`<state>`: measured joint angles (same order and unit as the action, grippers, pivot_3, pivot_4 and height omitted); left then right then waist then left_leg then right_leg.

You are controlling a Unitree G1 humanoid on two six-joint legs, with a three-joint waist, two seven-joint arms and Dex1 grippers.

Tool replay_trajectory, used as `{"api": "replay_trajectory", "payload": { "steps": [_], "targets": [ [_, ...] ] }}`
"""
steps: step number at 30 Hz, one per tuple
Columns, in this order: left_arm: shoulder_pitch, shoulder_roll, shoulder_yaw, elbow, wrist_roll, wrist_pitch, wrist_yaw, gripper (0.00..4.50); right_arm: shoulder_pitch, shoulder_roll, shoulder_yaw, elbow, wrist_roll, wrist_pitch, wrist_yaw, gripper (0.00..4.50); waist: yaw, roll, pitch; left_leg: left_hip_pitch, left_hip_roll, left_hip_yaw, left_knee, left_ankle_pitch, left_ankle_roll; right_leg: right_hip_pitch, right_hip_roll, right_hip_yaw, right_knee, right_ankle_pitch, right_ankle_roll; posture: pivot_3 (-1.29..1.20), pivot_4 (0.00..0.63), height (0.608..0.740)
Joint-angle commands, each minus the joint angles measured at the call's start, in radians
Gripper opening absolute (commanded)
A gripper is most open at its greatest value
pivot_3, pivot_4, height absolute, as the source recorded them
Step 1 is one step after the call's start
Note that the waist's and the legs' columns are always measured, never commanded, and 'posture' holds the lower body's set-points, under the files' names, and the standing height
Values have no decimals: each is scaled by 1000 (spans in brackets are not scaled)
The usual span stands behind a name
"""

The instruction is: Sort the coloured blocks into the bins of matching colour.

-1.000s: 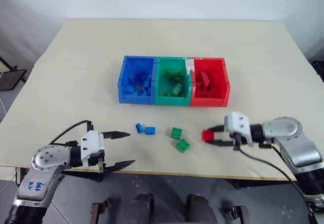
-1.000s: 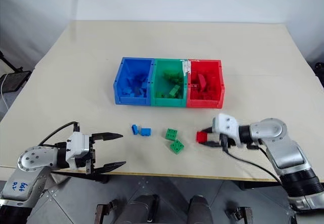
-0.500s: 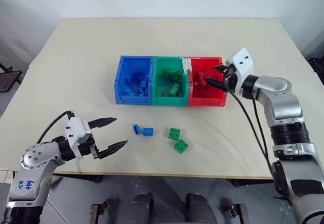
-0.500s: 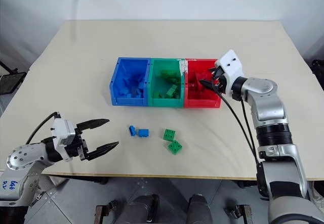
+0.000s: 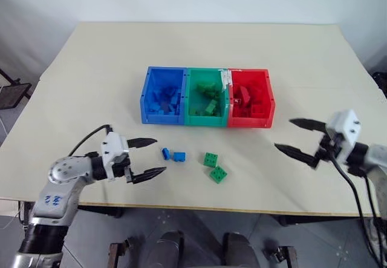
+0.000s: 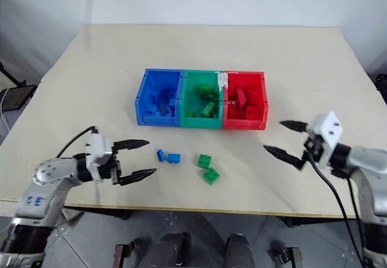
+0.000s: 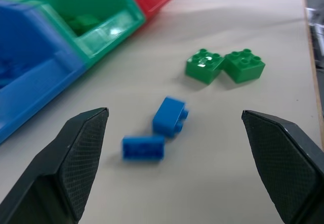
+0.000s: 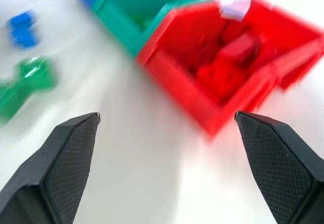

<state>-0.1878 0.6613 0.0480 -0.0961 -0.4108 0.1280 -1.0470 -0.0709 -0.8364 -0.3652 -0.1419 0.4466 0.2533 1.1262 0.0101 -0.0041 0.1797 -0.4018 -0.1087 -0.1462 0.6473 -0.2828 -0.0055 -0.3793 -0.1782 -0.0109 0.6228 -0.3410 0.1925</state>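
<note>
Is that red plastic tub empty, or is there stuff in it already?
Not empty. The red square plastic tub already holds a pile of small red plastic bricks, lying below its rim.

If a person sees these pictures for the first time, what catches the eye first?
First, the row of three joined bins at the table's middle: blue, green, red, each holding bricks. Then four loose bricks in front of them, two blue and two green, between the open left gripper and open right gripper.
</note>
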Motion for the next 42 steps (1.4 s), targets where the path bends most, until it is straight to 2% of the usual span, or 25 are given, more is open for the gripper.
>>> {"api": "replay_trajectory", "payload": {
  "steps": [1,3,7,12,16,21,31,34,41,42],
  "targets": [
    [-52,-17,-45,36,29,-66,-54,4500,147,-48,-86,-31,-17,-100,87,4462,0,0,0,1,0,0,0,0,0,0,0,0,-1,0,0,0,150,740],
    [-85,-33,-69,63,42,-106,-77,4500,207,-47,-113,-19,-18,-134,97,4462,2,0,0,1,0,3,0,0,0,1,1,0,-1,0,0,0,150,740],
    [-101,-20,-68,78,24,-90,-117,4500,173,-15,-23,-157,49,0,13,4462,-19,0,0,3,0,4,0,0,0,1,0,2,-1,0,0,0,150,740],
    [-56,19,-14,89,27,-111,-118,4500,130,5,155,-332,69,254,-138,4462,-18,0,0,6,3,4,0,-1,-1,2,2,3,0,0,-1,0,150,740],
    [4,48,26,57,17,-107,-107,4500,90,44,321,-436,42,362,-231,4462,-9,0,0,5,4,3,0,-1,0,2,1,3,-1,0,0,0,150,740],
    [89,82,79,-8,-2,-82,-93,4500,8,134,483,-417,-59,422,-374,4462,-6,-1,0,5,3,2,0,-1,0,2,0,3,-1,0,0,0,150,740],
    [141,116,118,-87,-25,-27,-92,4500,-82,225,611,-368,-156,493,-493,4462,-12,-2,0,6,3,1,0,-1,-1,2,1,3,0,0,-1,0,150,740],
    [125,119,115,-77,-26,-24,-99,4500,-110,265,629,-380,-157,541,-527,3867,-16,-2,0,7,3,2,-1,-1,-1,2,2,4,0,0,-1,0,150,740],
    [92,105,94,-57,-18,-30,-106,4500,-108,244,617,-399,-165,575,-525,1549,-13,-2,0,8,4,2,-2,-2,-3,2,4,5,1,-1,-3,0,150,740],
    [89,103,93,-54,-18,-33,-107,4500,-108,236,605,-400,-161,573,-518,1444,-12,-2,0,8,4,2,-3,-2,-3,2,4,5,1,-1,-3,0,150,740]
  ]
}}
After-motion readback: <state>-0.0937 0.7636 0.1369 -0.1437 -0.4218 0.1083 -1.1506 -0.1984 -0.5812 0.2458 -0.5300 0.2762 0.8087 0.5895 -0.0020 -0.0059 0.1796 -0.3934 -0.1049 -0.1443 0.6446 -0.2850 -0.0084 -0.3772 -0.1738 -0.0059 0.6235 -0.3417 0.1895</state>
